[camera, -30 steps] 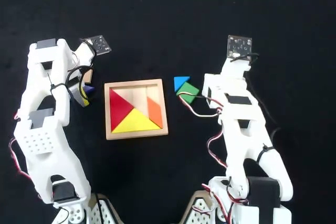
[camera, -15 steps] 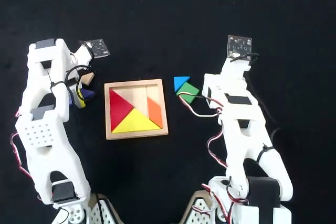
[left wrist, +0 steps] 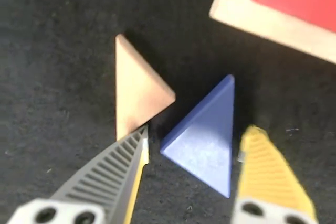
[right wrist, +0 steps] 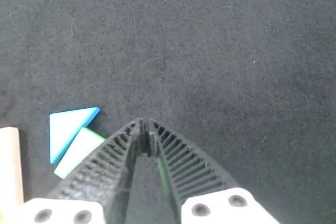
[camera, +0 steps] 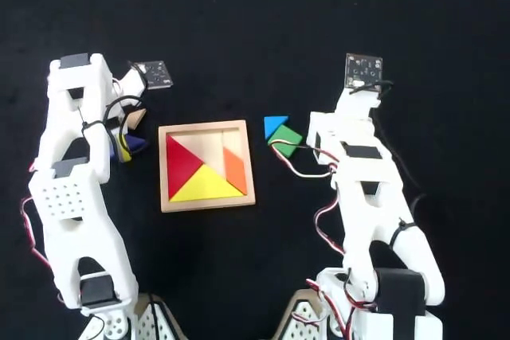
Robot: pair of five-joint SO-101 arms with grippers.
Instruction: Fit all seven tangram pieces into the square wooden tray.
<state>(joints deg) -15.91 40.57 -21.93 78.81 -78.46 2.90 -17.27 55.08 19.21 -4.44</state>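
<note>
High view: left gripper [camera: 123,142] sits over the dark blue triangle [camera: 135,143], just beside the tray [camera: 163,166]. Left wrist view: jaws are spread astride that triangle, nothing clamped. The grey fingertip [left wrist: 137,142] crowds the tan triangle [left wrist: 137,95], so close on the blue edges alone. Right wrist view: right gripper [right wrist: 144,129] is pinched shut on nothing, near the light-blue triangle [right wrist: 68,129].

I see table [camera: 239,45] covered in black cloth. Wooden tray [camera: 205,126] flat near centre. Off tray's right side: light blue triangle [camera: 275,125] and green piece [camera: 287,140], touching. Off tray's left side: tan triangle [left wrist: 136,95], dark blue triangle [left wrist: 207,140], just beside each other, apart from tray.
</note>
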